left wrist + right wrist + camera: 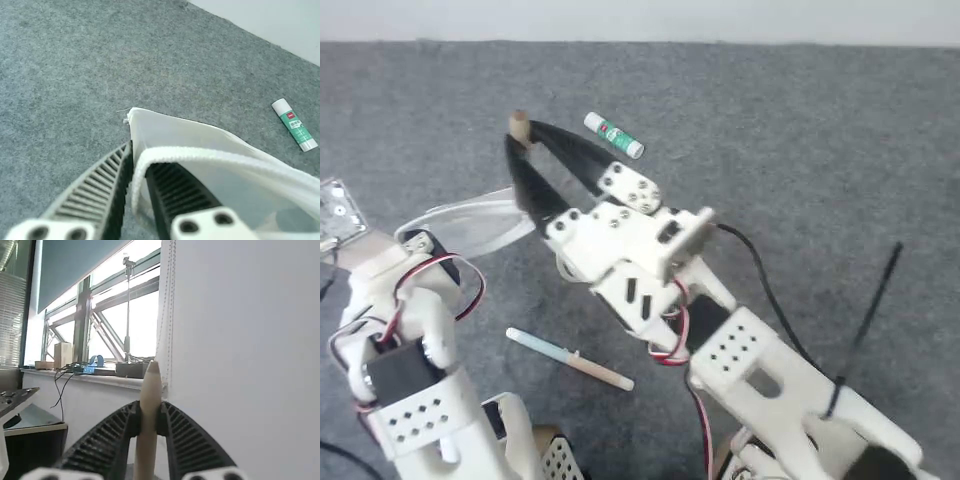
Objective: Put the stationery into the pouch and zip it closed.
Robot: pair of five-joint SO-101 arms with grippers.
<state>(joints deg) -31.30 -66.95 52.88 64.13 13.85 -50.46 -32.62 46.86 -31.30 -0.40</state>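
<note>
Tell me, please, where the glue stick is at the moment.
In the high view the glue stick lies on the grey carpet toward the far edge, beside the right gripper but apart.

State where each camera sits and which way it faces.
High view: fixed overhead, looking down on both arms and the glue stick.
Left wrist view: on the left arm, facing the carpet; left gripper grips the pouch.
Right wrist view: on the right arm, facing wall and window; right gripper clamps a tan stick.
Shared: glue stick, high and left wrist.
</note>
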